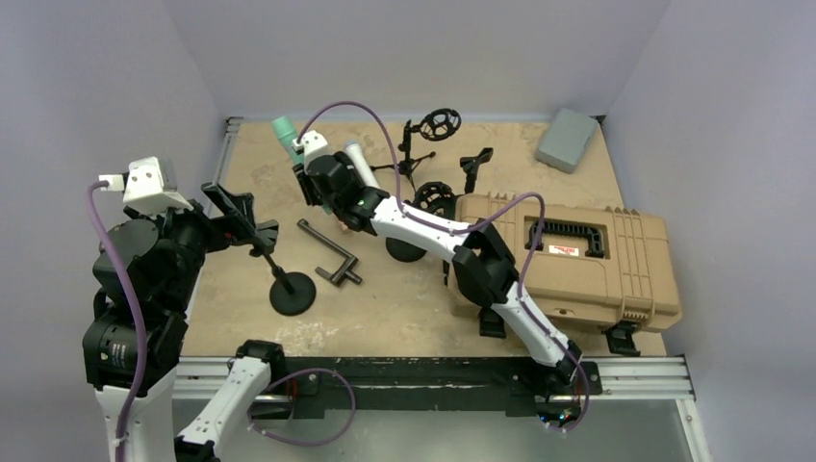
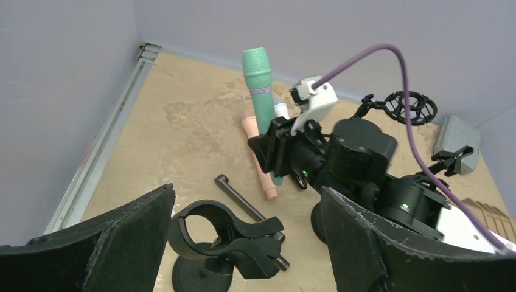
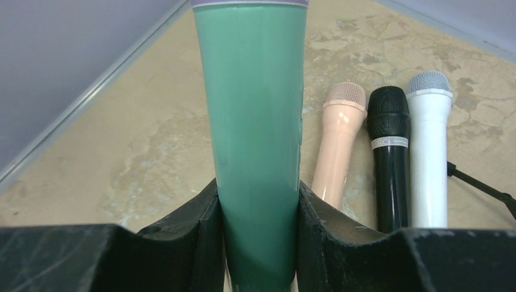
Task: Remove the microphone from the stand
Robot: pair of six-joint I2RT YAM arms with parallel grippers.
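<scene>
the right gripper point(image 3: 258, 210) is clamped on the mint-green plastic handheld microphone point(image 3: 255, 121), over the far-left part of the table and well apart from the black round-based stand point(image 1: 292, 292) and its black spring clip point(image 2: 222, 234). the left gripper point(image 2: 246, 191) gapes wide just above that clip, grasping nothing. the tan hard plastic case point(image 1: 577, 255) lies with its lid down, contents hidden.
</scene>
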